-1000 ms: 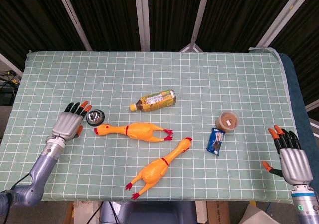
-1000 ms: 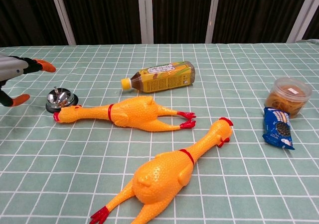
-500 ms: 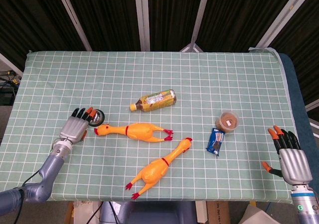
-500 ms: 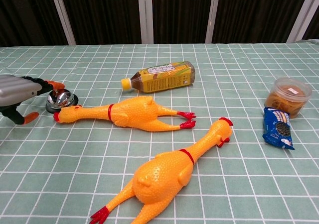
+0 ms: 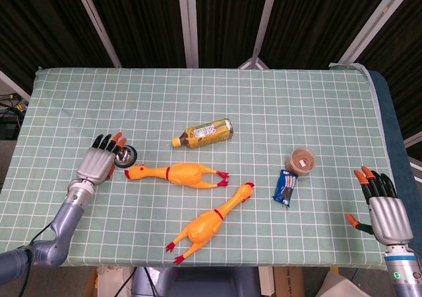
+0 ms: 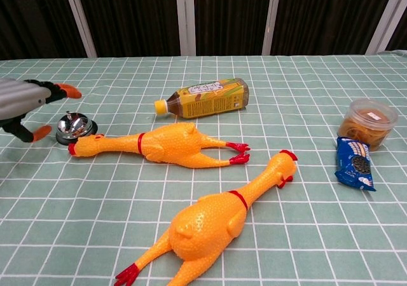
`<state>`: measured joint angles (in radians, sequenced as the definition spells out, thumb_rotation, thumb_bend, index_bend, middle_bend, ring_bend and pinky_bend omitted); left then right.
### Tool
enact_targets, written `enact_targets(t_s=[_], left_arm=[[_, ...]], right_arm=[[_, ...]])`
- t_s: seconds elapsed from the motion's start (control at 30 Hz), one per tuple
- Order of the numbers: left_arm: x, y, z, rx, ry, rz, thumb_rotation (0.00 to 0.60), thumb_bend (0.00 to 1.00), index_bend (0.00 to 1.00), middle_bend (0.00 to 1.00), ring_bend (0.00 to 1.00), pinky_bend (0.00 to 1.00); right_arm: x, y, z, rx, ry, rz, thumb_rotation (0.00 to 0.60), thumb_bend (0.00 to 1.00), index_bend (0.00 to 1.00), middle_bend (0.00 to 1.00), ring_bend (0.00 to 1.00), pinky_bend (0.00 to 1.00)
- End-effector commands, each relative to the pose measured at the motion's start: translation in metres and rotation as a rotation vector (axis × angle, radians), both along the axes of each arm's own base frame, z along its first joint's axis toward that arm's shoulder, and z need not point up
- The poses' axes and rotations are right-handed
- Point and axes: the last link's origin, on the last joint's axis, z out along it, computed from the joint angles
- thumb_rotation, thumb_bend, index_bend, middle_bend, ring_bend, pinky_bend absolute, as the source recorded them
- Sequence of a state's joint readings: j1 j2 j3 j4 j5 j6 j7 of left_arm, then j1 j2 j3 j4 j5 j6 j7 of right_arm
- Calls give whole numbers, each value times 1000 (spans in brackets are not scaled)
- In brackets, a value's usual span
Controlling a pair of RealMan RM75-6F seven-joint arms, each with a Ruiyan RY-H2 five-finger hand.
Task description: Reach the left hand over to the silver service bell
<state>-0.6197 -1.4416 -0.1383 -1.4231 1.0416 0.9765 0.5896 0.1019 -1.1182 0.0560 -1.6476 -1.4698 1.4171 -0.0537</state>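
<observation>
Silver service bell (image 6: 74,127) beside the left robot hand (image 5: 99,163), fingers spread.

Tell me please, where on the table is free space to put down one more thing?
The back of the table, behind the bottle, is bare. So is the stretch between the snack packet and the right hand. It is crowded around the bell, with the left hand and the chicken beside it.

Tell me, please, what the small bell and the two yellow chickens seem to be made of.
The bell looks like polished metal: its dome is silver and mirrors the light, on a dark base. The chickens look like soft rubber or vinyl, probably squeaky toys: glossy, evenly yellow skin with a pimpled texture.
</observation>
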Motion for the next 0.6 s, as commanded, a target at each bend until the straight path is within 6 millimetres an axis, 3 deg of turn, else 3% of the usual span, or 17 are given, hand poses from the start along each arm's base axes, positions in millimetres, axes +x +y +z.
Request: enact_targets(t_s=[0.03,0.13,0.27,0.33,0.6], left_arm=[[22,6,17,82,-96,-65,600,650,0,0,0,0],[30,1,33,131,-148,-103,600,551,0,0,0,0],[23,-20,53,175,-145,-109,600,223,0,0,0,0],[15,-38,66,204,-144,-100,600,106,0,0,0,0],[-24,-112,101,263,-201,-3,600,64,0,0,0,0]], right_arm=[[0,0,0,0,0,-1,600,252,0,0,0,0],[-1,0,1,0,0,-2,600,252,0,0,0,0],[-1,1,1,-1,1,-1,600,251,0,0,0,0],[0,1,1,-2,-7,3,600,251,0,0,0,0],[2,0,0,-14,2,25,600,252,0,0,0,0]])
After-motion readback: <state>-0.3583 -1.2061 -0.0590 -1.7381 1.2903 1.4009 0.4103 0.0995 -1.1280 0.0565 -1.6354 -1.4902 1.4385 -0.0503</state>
